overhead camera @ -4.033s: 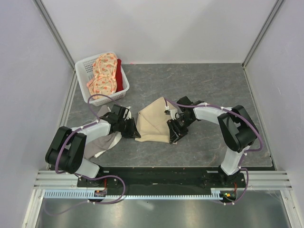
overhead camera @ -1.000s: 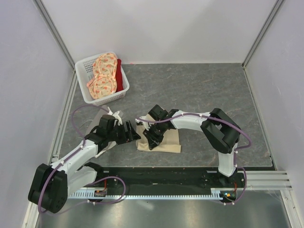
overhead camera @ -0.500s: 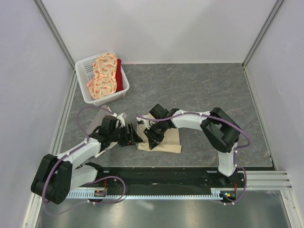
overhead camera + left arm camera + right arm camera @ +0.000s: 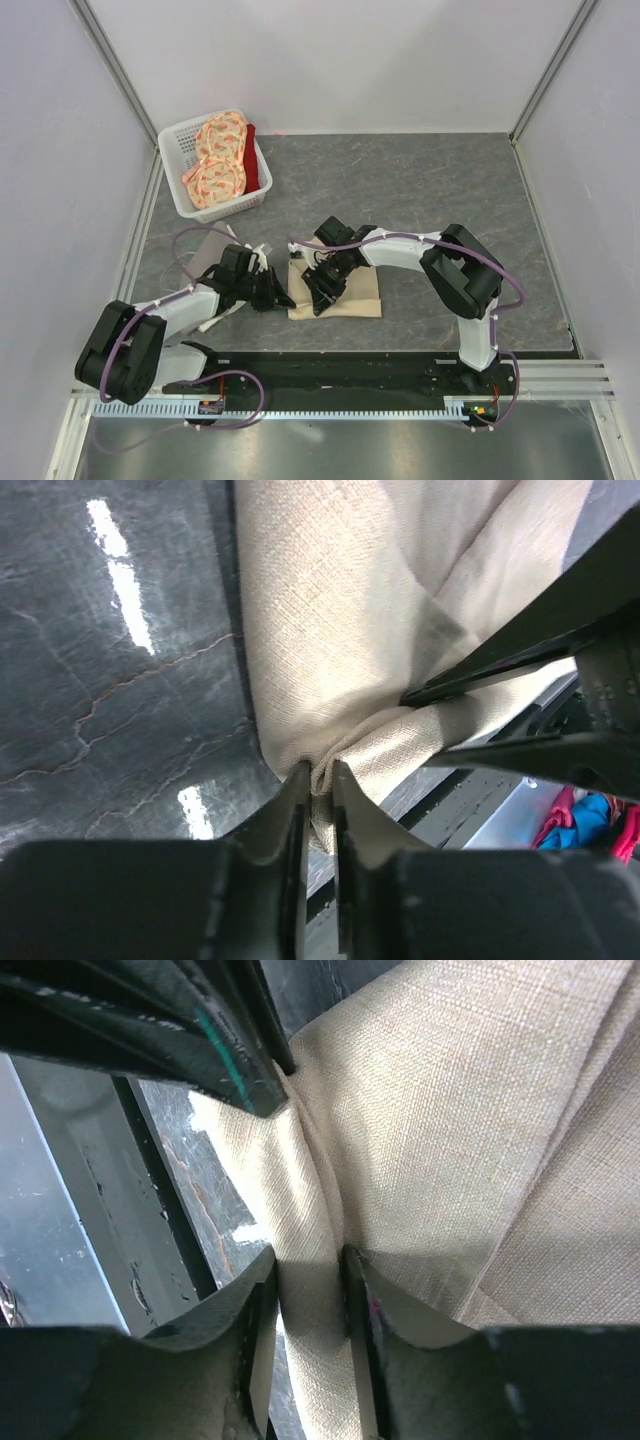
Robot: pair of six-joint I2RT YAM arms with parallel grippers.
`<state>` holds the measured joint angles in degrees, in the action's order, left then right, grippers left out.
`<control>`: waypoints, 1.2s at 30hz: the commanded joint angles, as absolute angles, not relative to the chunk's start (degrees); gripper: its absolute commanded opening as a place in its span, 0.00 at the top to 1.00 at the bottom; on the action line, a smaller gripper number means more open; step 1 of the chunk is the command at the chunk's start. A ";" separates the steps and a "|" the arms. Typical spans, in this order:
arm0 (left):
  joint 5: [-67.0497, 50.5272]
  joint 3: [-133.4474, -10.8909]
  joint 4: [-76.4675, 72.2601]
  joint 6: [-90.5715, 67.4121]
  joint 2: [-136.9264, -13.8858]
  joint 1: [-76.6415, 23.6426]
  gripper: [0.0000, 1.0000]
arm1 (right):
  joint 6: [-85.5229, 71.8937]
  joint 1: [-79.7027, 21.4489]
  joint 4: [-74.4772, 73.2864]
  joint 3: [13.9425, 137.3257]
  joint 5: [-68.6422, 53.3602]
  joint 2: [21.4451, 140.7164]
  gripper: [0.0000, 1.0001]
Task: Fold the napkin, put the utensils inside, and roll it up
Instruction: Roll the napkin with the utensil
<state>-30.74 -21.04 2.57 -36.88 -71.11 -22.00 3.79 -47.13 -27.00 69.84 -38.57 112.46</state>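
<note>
The beige napkin (image 4: 352, 295) lies folded on the dark table near the front middle. It fills the left wrist view (image 4: 340, 610) and the right wrist view (image 4: 470, 1130). My left gripper (image 4: 283, 297) is shut on the napkin's left corner, a pinch of cloth between its tips (image 4: 318, 777). My right gripper (image 4: 316, 300) is partly open around a fold of the napkin (image 4: 310, 1260) right beside the left one, at the napkin's left edge. The fork is not in view.
A white basket (image 4: 176, 170) holding orange floral cloths and a red one stands at the back left. A grey-and-white cloth (image 4: 205, 250) lies under my left arm. Grey walls enclose the table on three sides; the black base rail runs along the near edge.
The napkin went from a loosely spread shape to a smaller folded rectangle. My right gripper moved left across it; the left arm drew in and its gripper closed on the napkin's left corner.
</note>
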 commanded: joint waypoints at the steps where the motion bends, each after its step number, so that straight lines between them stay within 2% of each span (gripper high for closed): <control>1: -31.29 -22.32 2.37 -36.13 -73.21 -22.24 0.91 | 5.27 -46.32 -30.94 69.43 -27.34 111.90 0.54; 3: -30.33 -23.63 4.47 -35.25 -74.00 -22.32 0.98 | 5.01 -46.41 -30.41 69.00 -24.71 107.68 0.48; 8: -30.23 -26.19 7.03 -34.01 -76.11 -22.32 0.98 | 7.38 -48.68 -23.22 63.38 -16.38 94.26 0.42; 10: -30.58 -27.24 7.99 -33.40 -76.99 -22.24 0.98 | 9.30 -50.09 -18.75 58.64 -13.81 90.55 0.37; 14: -30.15 -29.18 10.81 -32.08 -79.18 -22.24 0.98 | 12.13 -56.67 -13.45 52.04 -3.88 83.69 0.35; 22: -29.71 -30.94 12.13 -31.03 -80.33 -22.15 0.98 | 13.45 -62.13 -9.41 47.64 3.42 85.07 0.35; 36: -29.71 -32.69 12.48 -29.71 -81.47 -22.24 0.98 | 15.29 -62.93 -9.05 50.01 2.62 92.72 0.38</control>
